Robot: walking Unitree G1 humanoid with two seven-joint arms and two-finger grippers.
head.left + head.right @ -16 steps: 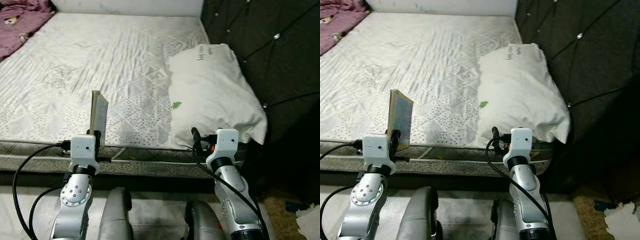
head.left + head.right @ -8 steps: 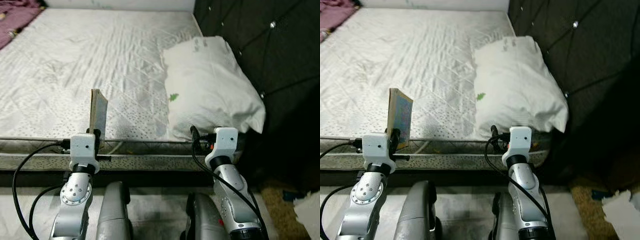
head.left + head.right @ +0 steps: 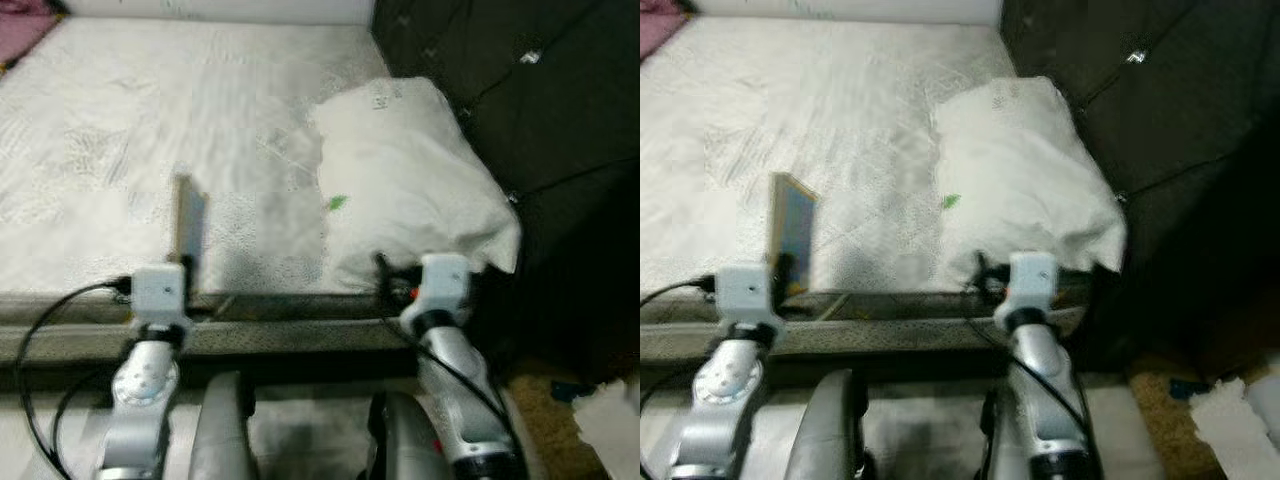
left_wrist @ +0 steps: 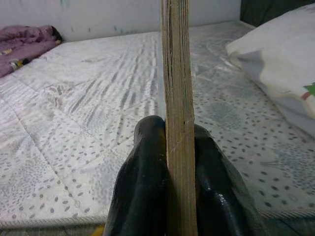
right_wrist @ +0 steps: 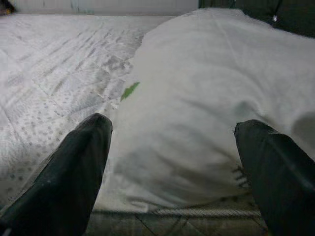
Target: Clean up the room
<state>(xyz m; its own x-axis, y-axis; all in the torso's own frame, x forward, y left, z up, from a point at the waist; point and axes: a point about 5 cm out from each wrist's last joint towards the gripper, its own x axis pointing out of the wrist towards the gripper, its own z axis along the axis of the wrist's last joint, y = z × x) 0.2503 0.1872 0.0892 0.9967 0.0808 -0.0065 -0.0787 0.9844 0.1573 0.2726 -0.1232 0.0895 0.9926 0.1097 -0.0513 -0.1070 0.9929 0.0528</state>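
Book (image 4: 177, 123), thin and upright, is pinched edge-on between the two black fingers (image 4: 147, 191) of the left gripper (image 3: 180, 275), held just above the near edge of the mattress (image 3: 120, 150). The right gripper (image 5: 172, 182) has its fingers spread wide with nothing between them, pointing at the white pillow (image 3: 405, 170) that lies at the mattress's right end against the dark tufted headboard (image 3: 520, 100). A purple blanket (image 4: 24, 42) is bunched at the far left corner.

White mattress (image 3: 150, 130), dark tufted headboard (image 3: 520, 110)
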